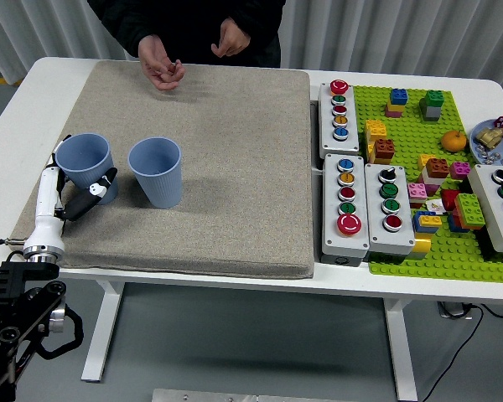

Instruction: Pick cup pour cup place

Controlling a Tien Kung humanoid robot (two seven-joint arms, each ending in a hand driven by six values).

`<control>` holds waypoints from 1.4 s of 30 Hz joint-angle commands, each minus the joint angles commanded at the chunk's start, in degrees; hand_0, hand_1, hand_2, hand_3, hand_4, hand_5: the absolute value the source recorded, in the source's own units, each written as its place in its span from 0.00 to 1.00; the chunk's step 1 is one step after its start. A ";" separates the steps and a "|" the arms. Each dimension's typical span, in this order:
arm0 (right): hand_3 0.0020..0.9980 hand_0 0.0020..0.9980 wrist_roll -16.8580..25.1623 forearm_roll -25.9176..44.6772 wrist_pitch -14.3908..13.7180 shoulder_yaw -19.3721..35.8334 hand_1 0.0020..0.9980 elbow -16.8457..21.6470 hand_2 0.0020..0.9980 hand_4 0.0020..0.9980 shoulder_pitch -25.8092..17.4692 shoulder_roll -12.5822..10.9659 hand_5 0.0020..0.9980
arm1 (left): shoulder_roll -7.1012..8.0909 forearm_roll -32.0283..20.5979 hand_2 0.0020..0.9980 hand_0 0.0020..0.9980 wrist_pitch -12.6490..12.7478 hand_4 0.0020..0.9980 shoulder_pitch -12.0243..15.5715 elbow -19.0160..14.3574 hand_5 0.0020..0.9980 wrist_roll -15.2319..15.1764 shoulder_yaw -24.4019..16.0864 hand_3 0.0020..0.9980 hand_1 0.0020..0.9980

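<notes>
**Closing on the first cup**

Fingers (101, 182) of my left hand (71, 194) wrap the near side of the left blue cup (85, 164), thumb and white finger flanking its wall; I judge this a grasp, though contact at the back is hidden. That cup stands near the grey mat's (235, 167) left edge, with the second blue cup (156, 171) just beside it toward the centre. I judge the pick step is in hand; next I must lift cleanly, tilt over the neighbour's rim and keep it upright. My right hand is out of view. At the mat's far edge a person's hand (162, 65) hovers. No writing is readable.
</notes>
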 joint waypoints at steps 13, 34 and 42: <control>0.65 0.74 -0.01 0.02 0.04 0.00 0.71 0.00 0.73 0.22 0.13 -0.06 0.40 | 1.81 1.84 1.00 0.74 -0.95 0.96 2.09 -3.14 0.49 0.69 -1.55 1.00 0.79; 0.65 0.74 -0.09 -0.09 0.03 0.18 0.71 0.00 0.73 0.22 0.23 -0.15 0.40 | 4.53 2.73 1.00 0.75 -1.36 0.97 6.68 -8.27 0.51 0.44 -3.54 1.00 0.80; 0.65 0.74 -0.23 -0.65 0.04 0.61 0.71 0.00 0.72 0.22 0.10 -0.18 0.40 | 5.51 3.66 1.00 0.75 -1.52 0.98 10.55 -13.75 0.52 0.88 -5.99 1.00 0.80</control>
